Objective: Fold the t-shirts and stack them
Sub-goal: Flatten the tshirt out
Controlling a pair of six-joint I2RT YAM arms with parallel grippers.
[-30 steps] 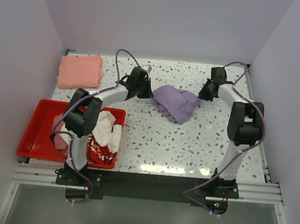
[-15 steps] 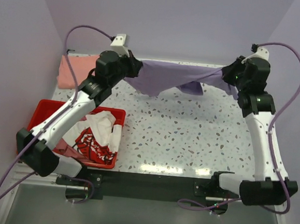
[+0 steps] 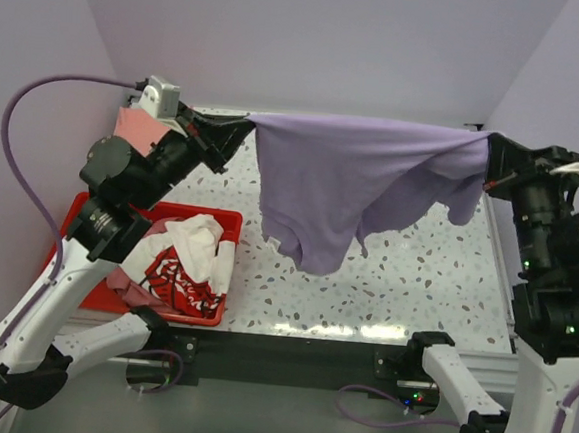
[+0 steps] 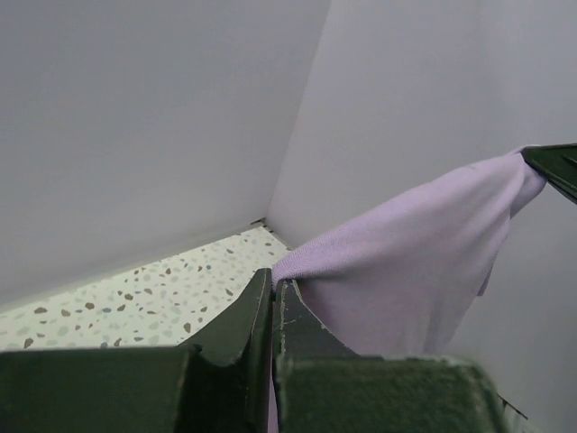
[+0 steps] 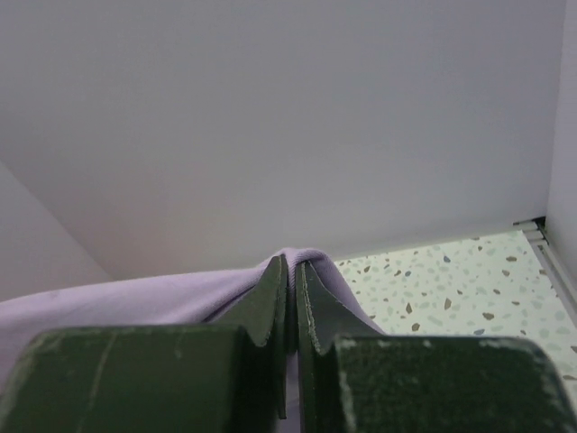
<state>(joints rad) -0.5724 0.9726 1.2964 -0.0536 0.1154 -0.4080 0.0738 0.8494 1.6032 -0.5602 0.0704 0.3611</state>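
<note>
Above the speckled table (image 3: 415, 277), the lavender-purple t-shirt (image 3: 341, 196) hangs stretched between both arms, its upper edge running nearly straight from one side to the other. The left gripper (image 3: 238, 127) pinches the left end of that edge; in the left wrist view its dark fingers (image 4: 248, 316) are pressed together with the cloth emerging from between their tips. The right gripper (image 3: 492, 152) pinches the opposite end; in the right wrist view its fingers (image 5: 266, 302) are likewise closed, with a fold of lavender cloth caught between the tips. Below the taut edge the shirt drapes unevenly, the longest portion left of centre and a shorter lobe toward the right. Whether the lowest point touches the table cannot be determined from the overhead view. At the near left of the table sits a red tray (image 3: 219, 214), which holds a crumpled white t-shirt with red print (image 3: 190, 264). The salmon-pink t-shirt (image 3: 128, 124) lies at the far left corner, largely hidden behind the left arm and well apart from the suspended shirt.
</note>
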